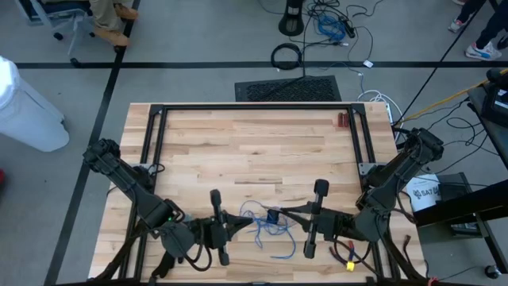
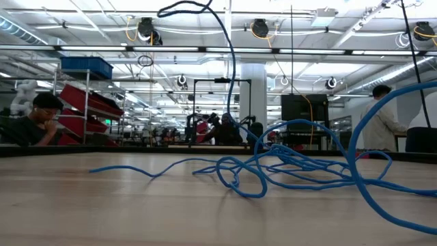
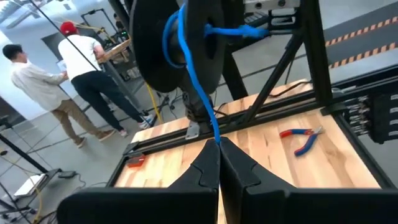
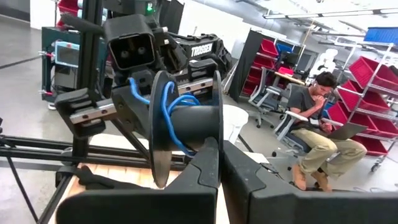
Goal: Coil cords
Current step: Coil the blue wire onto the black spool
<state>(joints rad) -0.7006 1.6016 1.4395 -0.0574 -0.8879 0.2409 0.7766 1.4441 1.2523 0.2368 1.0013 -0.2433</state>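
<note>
The left jaws are shut tight on the blue cord [image 3: 198, 87]. The cord comes down from a black spool [image 3: 152, 53] right into their tips. The right jaws are shut too, and their tips seem to pinch the thin rim of the spool [image 4: 193, 121]. A few turns of the blue cord go round the middle of the spool. The spool [image 1: 272, 216] is up off the table, between the two sets of jaws, which point at each other near the front edge of the table [image 1: 254, 143].

Most of the blue cord [image 1: 268, 232] is not on the spool. It lies in loose, messy loops on the wood under and beside the spool. From low down, one bit of the cord [image 2: 293, 164] goes up high from the pile.

Red and blue pliers [image 3: 301, 138] lie on the table by the black frame [image 3: 292, 68].

Far off, two people [image 3: 74, 68] stand by a desk. Another person [image 4: 317, 124] sits on a chair.
</note>
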